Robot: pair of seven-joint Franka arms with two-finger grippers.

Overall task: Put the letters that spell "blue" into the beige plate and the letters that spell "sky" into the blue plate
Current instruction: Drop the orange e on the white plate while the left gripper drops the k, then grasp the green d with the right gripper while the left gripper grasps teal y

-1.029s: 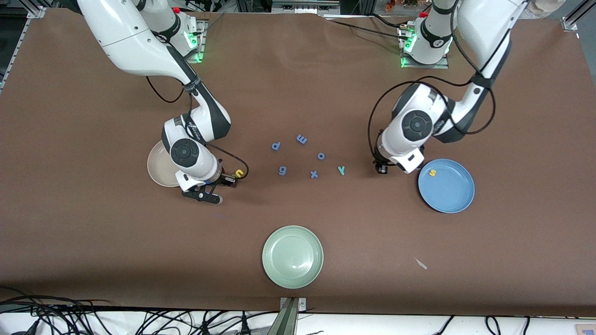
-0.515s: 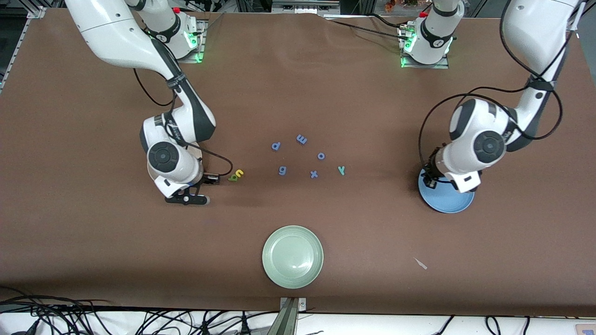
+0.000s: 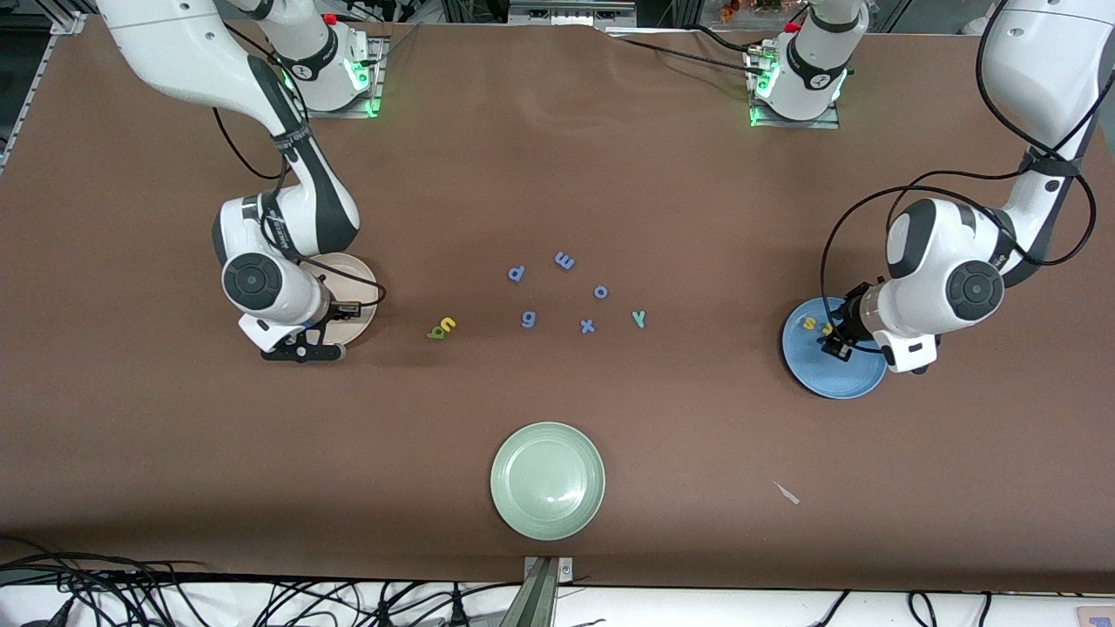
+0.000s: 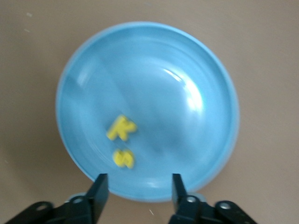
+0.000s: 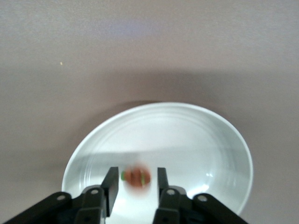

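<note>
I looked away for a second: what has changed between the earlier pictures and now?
The left gripper swung from the table beside the blue plate to over it and let go the yellow k, which now lies beside the yellow s. The right gripper moved from the yellow u to over the beige plate, an orange piece between its open fingers. The u, green b, teal y and blue letters stayed.

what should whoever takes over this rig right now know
Left gripper: over the blue plate, fingers open, empty.
Right gripper: over the beige plate, fingers open, with a blurred orange letter, likely the e, loose between them.
Done: yellow k and yellow s lie in the blue plate.
Left: teal y, on the table beside the blue x; green b and yellow u, touching, between the beige plate and the blue g. The l cannot be made out.
</note>
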